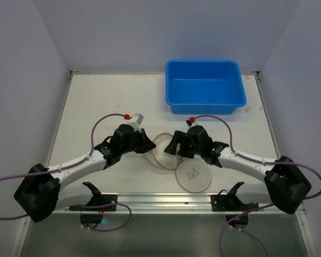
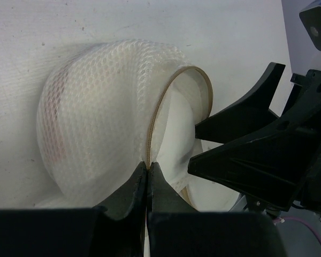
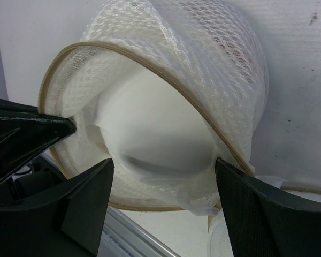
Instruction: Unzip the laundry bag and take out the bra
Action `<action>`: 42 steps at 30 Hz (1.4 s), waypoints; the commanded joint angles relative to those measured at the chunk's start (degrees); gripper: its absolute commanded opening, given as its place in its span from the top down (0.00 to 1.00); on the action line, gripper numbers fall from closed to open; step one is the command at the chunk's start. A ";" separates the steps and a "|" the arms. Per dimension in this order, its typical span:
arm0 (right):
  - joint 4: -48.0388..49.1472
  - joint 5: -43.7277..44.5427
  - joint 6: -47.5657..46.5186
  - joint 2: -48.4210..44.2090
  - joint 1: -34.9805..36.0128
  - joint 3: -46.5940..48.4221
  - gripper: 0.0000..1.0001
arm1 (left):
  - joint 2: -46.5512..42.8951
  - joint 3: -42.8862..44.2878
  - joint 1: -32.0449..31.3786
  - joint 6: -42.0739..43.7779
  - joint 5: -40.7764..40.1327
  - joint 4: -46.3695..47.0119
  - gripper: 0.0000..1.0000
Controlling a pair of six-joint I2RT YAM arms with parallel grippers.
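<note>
Near the middle of the white table (image 1: 96, 96), between the two arms, the small round white mesh laundry bag (image 1: 161, 151) lay tipped on its side. Its tan zipper band (image 2: 176, 85) was open, and its flat circular top (image 1: 192, 174), marked with a tiny bra outline, lay flat on the table just beside it toward the right arm. The left gripper (image 2: 148, 170) was pressed together, pinching the tan zipper band at the rim of the opening. The right gripper (image 3: 165, 163) was spread wide at the mouth of the bag, one finger on either side, gripping nothing. Inside the opening showed the smooth white fabric of the bra (image 3: 150, 118). Well behind, a big blue rectangular plastic tub (image 1: 204, 85) stood at the far edge of the table
</note>
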 commanded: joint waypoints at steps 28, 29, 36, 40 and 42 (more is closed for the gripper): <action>6.93 -1.94 -0.55 0.47 -0.24 2.65 0.22 | 0.72 1.27 -2.81 -2.09 -1.39 2.08 1.00; 6.93 -1.67 -0.47 1.35 -0.33 2.83 0.21 | 0.20 1.27 -2.81 -2.18 -1.74 1.73 1.00; 7.98 2.55 0.59 5.32 -0.86 0.64 0.19 | -0.42 0.92 -2.81 -1.91 -2.36 0.85 1.00; 7.90 3.34 0.41 6.28 -0.95 0.02 0.19 | -0.42 0.84 -2.81 -1.83 -3.32 0.06 1.00; 7.20 3.26 0.50 7.07 -0.95 0.28 0.18 | -0.51 1.01 -2.81 -1.48 -4.12 -0.99 1.00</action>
